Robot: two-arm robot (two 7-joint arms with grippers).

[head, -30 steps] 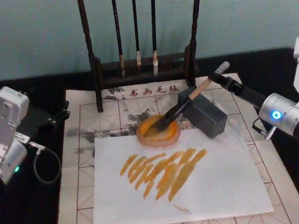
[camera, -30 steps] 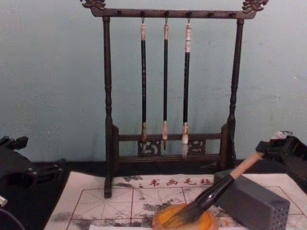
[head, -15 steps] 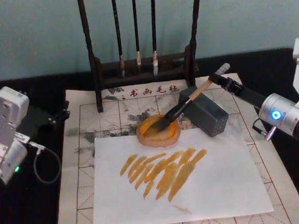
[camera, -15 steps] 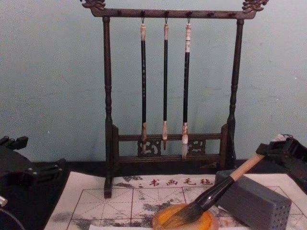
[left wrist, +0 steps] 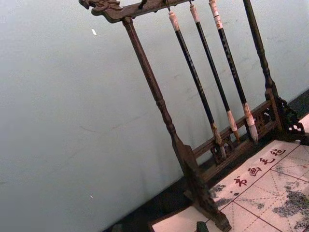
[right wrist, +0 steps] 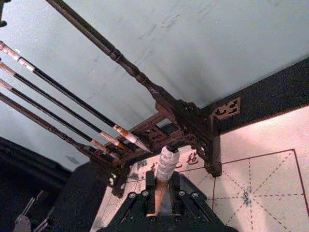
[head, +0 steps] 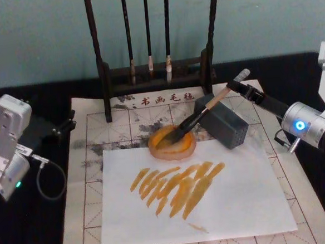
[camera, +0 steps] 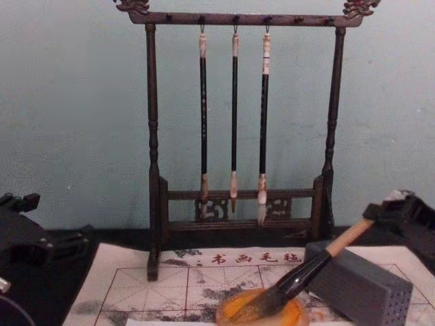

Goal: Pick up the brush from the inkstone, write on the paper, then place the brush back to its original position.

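While the brush (head: pixel 198 115) lies with its dark tip in the inkstone (head: pixel 176 153) and its pale handle propped across the grey block (head: pixel 227 126), we log the right gripper (head: pixel 233 87) at the handle's upper end. The right wrist view shows its fingers pinching the wood just below the whitish end cap (right wrist: pixel 167 163). The inkstone sits on the paper (head: pixel 89 188), at the far edge of a plain white sheet (head: pixel 240 200) that carries orange strokes (head: pixel 178 185). From those strokes we judge the writing done and the brush set back, with only the release outstanding. The left gripper (head: pixel 62 126) is parked over the dark counter (head: pixel 42 236) off the paper's left edge, and it is fully open. Behind stands the rack (head: pixel 97 48) with three thin brushes (camera: pixel 234 115), well apart from the work. Handling estimate: the brush is light, with a stiff, smooth, round handle that may roll or pivot in a pinch so close to the end. The bristles are soft, wet and easily splayed. We would take hold on the bare wood, never on the black ferrule or the tip. A grip nearer mid-handle would steady it better, and any drip would mark the sheet.
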